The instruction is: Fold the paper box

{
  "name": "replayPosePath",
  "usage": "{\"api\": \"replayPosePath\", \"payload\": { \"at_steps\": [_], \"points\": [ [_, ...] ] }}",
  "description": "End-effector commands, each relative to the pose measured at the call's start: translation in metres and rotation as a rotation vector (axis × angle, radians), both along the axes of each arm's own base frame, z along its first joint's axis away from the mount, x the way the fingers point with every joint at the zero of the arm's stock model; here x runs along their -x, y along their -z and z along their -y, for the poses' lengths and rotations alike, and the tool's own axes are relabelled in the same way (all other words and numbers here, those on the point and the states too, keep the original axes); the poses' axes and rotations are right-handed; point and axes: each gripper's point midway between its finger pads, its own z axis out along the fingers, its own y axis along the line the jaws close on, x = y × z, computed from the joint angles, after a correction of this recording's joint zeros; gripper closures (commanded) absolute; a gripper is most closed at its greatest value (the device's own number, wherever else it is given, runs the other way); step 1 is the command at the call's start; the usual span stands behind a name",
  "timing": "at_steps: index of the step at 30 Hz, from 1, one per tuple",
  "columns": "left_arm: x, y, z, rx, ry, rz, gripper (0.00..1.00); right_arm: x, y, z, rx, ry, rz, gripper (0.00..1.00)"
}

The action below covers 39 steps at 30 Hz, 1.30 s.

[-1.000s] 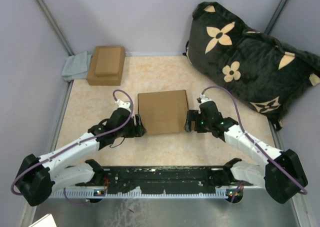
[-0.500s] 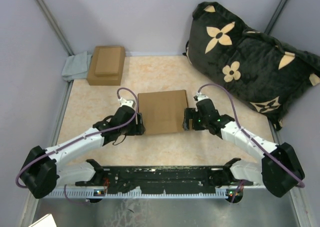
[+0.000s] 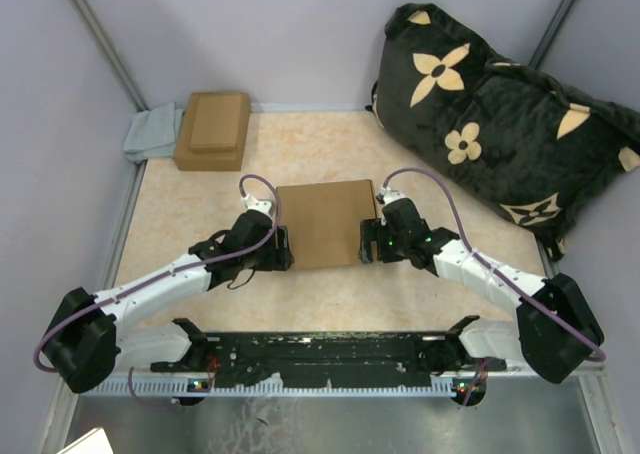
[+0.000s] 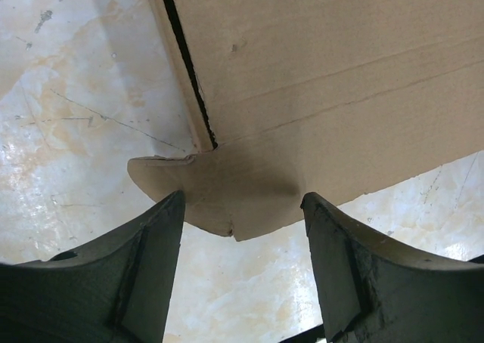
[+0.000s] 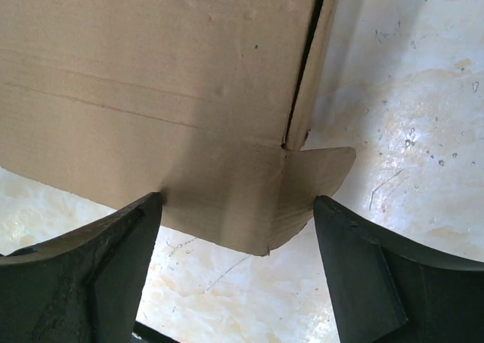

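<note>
- Brown corrugated paper box (image 3: 325,224) lies flat and shallow, lid down, in the middle of the table (image 3: 190,214).
- At its near-left corner, the left end effector (image 3: 283,250) is spread wide, with the left tab (image 4: 219,199) in the gap.
- At the near-right corner, the right end effector (image 3: 366,246) is also spread, around the right tab (image 5: 302,184).

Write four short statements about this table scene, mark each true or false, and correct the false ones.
1. The plain brown corrugated cardboard paper box lies between the left gripper and the right gripper. True.
2. The left gripper is clamped shut. False: its jaws stand open on either side of a rounded cardboard tab at the box's corner.
3. The black cushion with beige flowers lies on the paper box. False: it sits at the far right, apart from it.
4. A stacked pair of smaller brown cardboard boxes sits at the far left. True.
</note>
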Motion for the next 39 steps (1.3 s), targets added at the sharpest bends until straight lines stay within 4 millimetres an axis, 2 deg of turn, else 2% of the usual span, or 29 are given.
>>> {"api": "replayPosePath", "payload": {
  "at_steps": [1, 13, 25, 39],
  "points": [
    [0.0, -0.004, 0.011, 0.031, 0.039, 0.014, 0.3, -0.017, -0.026, -0.016, -0.045, -0.029, 0.085, 0.19],
    [0.009, -0.025, 0.031, 0.125, 0.121, -0.01, 0.38, -0.004, -0.039, -0.023, -0.09, -0.047, 0.032, 0.26],
    [0.014, -0.036, 0.03, 0.115, 0.119, -0.049, 0.4, 0.0, -0.044, -0.021, -0.081, -0.036, 0.002, 0.27],
    [0.019, -0.033, 0.032, 0.106, 0.128, -0.096, 0.4, -0.001, -0.056, -0.022, -0.089, -0.023, -0.011, 0.28]
  ]
}}
